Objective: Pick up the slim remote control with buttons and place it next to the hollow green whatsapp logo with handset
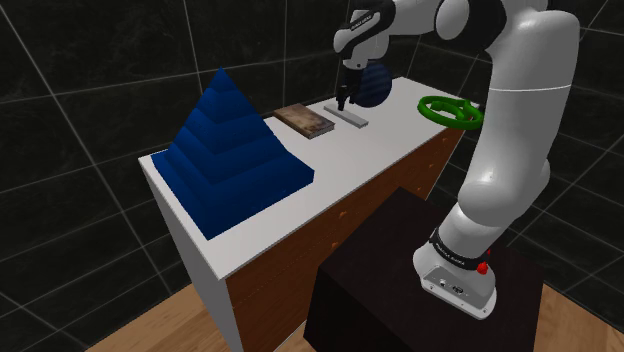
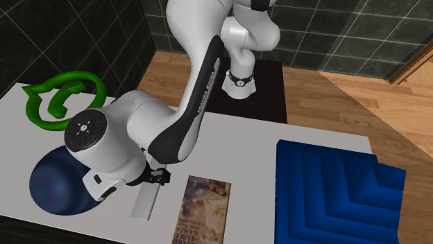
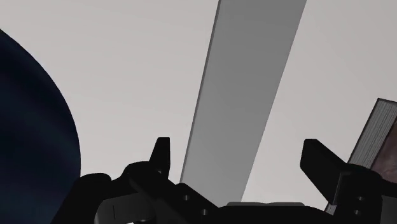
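Status: early, nothing at goal yet. Remote point(image 1: 346, 116) lies flat on the white table point(image 1: 370, 150). It's a plain grey slab with no buttons drawn, with the book point(image 1: 304, 120) on the shoulder view's left and the dark blue ball point(image 1: 376, 88) on its right. Gripper point(image 1: 343, 100) hangs right over it, pointing down. In the wrist view the fingers point(image 3: 162, 156) are spread wide with the remote point(image 3: 245, 95) running between them and neither touching it, so it's not gripped. Green logo point(image 1: 430, 106) sits further right in the shoulder view, near the table's end, well apart from the remote. Blue stepped pyramid point(image 1: 235, 155) is at the near-left end, out of the way. Done, as I read it: approach and alignment. Left: drop the last bit, close across the narrow width, lift, carry past the ball, set down beside the logo. The ball is close to the gripper, so I'd watch clearance on the way out.
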`<state>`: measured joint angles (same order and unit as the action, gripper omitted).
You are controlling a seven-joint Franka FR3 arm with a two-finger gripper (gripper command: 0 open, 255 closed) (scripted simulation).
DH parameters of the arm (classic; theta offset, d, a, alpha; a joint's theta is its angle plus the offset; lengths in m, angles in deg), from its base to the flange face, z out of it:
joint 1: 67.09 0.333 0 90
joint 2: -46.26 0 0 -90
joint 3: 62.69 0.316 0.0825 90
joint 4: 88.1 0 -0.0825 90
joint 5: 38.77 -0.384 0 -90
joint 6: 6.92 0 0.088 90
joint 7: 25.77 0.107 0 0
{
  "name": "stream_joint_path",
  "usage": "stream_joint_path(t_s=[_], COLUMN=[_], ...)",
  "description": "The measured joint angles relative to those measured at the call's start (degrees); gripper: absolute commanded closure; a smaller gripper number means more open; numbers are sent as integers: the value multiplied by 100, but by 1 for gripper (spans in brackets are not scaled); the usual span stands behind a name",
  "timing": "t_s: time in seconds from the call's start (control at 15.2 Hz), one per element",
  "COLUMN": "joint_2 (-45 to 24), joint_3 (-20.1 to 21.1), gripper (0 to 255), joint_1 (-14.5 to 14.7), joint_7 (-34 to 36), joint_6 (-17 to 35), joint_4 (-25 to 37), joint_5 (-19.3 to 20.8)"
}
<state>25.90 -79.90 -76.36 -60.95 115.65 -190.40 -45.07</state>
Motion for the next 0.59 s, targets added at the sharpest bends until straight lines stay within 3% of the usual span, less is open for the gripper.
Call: stream_joint_path(t_s=[0.59], joint_2=[-287], joint_3=[44], gripper=[0], joint_1=[-44], joint_7=[-72], joint_6=[386], joint_4=[-104], joint_5=[-106])
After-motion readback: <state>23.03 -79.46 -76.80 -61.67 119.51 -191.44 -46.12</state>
